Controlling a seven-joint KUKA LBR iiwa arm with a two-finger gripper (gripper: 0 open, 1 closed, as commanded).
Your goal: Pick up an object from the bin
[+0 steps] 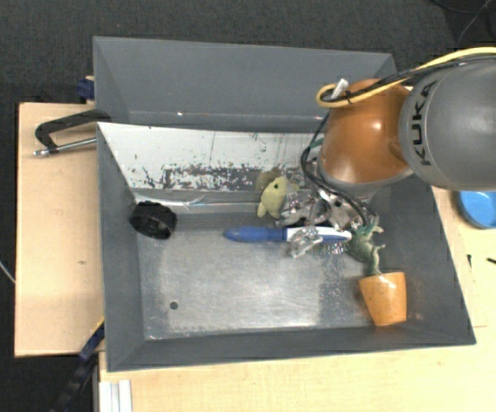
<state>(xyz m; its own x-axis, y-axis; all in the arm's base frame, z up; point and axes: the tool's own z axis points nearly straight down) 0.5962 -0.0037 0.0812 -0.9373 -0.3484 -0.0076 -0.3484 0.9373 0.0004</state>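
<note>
Bin (231, 337): grey metal, with a few things loose on its floor.
Pincer (311, 228): low in the bin's right half, below the arm's orange cover (359, 140), at the right end of a blue stick-like thing.
Pincer state: cannot tell whether it is spread or pressed together.
Blue stick-like thing (252, 235): lies flat mid-bin, running left to right.
Yellowish soft toy (273, 196): just beside the pincer, to its upper left.
Green thing (368, 245): just right of the pincer; kind unclear.
Orange cup (384, 297): near right, tilted.
Black round thing (152, 219): far left, well apart.
</note>
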